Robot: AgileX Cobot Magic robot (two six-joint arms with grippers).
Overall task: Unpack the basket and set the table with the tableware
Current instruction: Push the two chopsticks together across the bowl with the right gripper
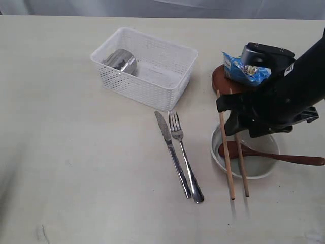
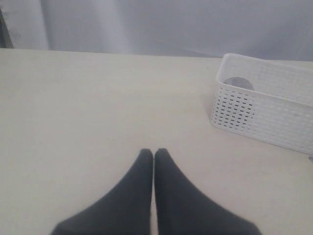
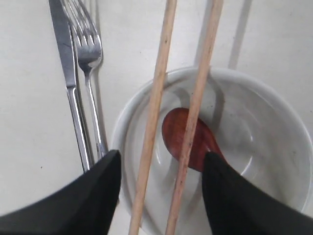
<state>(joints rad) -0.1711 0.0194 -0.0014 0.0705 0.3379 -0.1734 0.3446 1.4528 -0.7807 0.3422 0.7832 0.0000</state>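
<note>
**Beside the basket: eight pieces out, one cup inside**

On the table [image 1: 76, 152], one knife [image 1: 171, 152] and one fork [image 1: 184, 152] are being shown side by side, just in front of the one white basket [image 1: 152, 76]. One steel cup [image 1: 121, 62] is being kept inside the basket, at its left end. To the right, one cream bowl [image 1: 264, 168] is being spanned by two chopsticks [image 1: 227, 162], and one dark wooden spoon [image 1: 289, 158] is being cradled in it, its handle reaching out over the rim. One brown plate [image 1: 221, 81], behind the bowl, is being weighed on by one blue packet [image 1: 246, 71]. The right gripper [image 3: 161, 156] is being held over the bowl with its fingers apart, both chopsticks between them and neither visibly clamped. The left gripper [image 2: 153, 161] is being held over bare table, left of the basket, its fingers pressed together on nothing.
</note>
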